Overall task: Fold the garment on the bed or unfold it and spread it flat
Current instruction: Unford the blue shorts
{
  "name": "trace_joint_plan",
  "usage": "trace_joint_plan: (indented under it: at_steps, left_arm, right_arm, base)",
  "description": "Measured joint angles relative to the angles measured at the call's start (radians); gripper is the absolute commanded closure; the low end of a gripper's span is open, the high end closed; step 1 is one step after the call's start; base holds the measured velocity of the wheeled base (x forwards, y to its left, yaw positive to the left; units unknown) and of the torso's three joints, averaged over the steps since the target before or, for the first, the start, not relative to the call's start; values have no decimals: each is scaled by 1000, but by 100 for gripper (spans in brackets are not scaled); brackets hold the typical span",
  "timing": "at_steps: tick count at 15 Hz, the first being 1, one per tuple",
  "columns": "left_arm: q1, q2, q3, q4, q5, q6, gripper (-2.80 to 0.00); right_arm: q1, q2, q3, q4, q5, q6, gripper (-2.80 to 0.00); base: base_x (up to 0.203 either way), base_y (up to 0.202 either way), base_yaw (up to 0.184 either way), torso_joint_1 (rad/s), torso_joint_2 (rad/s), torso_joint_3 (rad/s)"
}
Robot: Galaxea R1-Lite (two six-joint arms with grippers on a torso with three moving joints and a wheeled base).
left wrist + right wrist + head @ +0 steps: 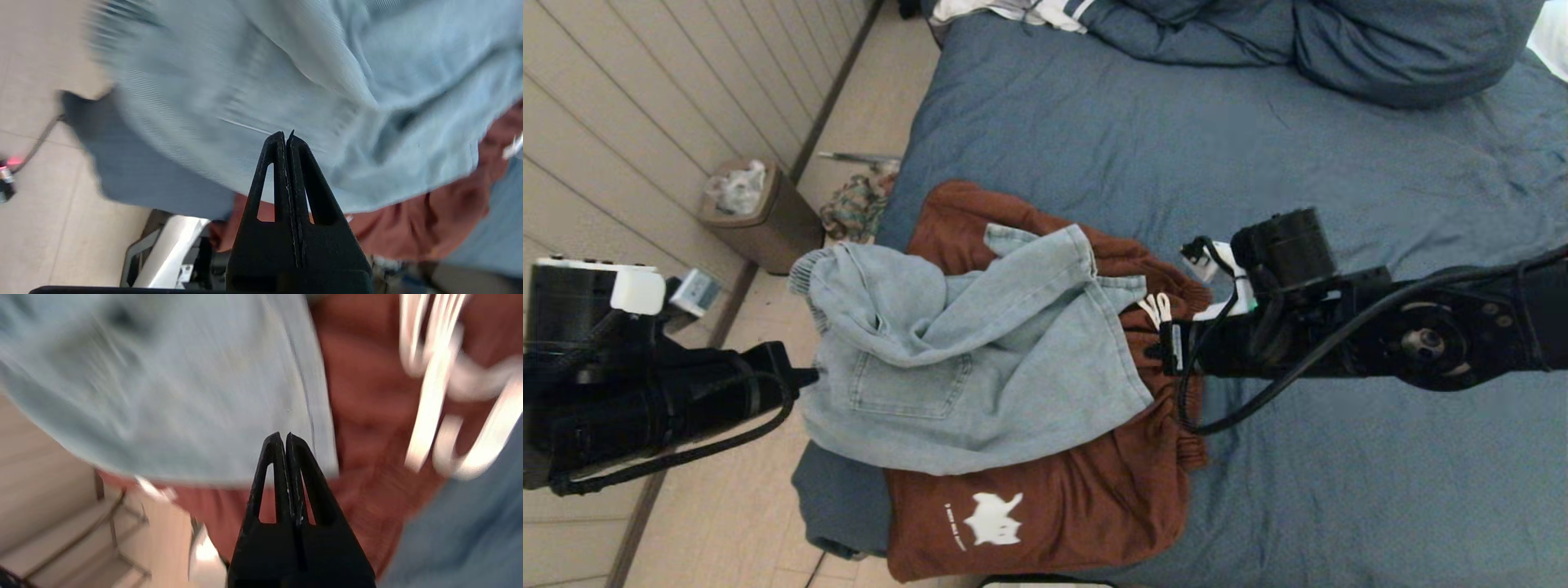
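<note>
Denim shorts (964, 359) are lying crumpled over rust trousers (1086, 498) at the bed's (1339, 490) near left edge; 2 empty grippers, left (805, 377) and right (1164, 347), are flanking them, fingers pressed together; a bin (760, 216) is standing on the floor beside the bed.

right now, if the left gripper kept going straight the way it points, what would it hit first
Most likely the light blue denim garment: the shut left gripper points straight at its fabric, with nothing else between them. The gap cannot be judged from the wrist view.
</note>
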Motion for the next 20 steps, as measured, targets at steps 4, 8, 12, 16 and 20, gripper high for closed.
trace_joint_plan:
  at_steps: [4,8,12,16,20]
  left_arm:
    - [-95,113,-31,-82,48,1,0]
    - [-109,144,5,-110,47,-8,0]
    - [-126,148,44,-167,46,-16,0]
    - [-142,153,56,-168,46,-24,0]
    - [-146,159,56,-168,45,-23,0]
  right_arm:
    - [0,30,140,-134,0,3,-280]
    - [2,64,230,-279,-2,-5,-280]
    - [-1,99,220,-312,-5,-9,-280]
    - [-4,191,165,-418,-8,-35,-280]
    - [10,239,125,-433,-5,-31,-280]
  base:
    - [0,0,0,0,0,0]
    - [0,0,0,0,0,0]
    - [0,0,0,0,0,0]
    - [0,0,0,0,0,0]
    - [0,0,0,0,0,0]
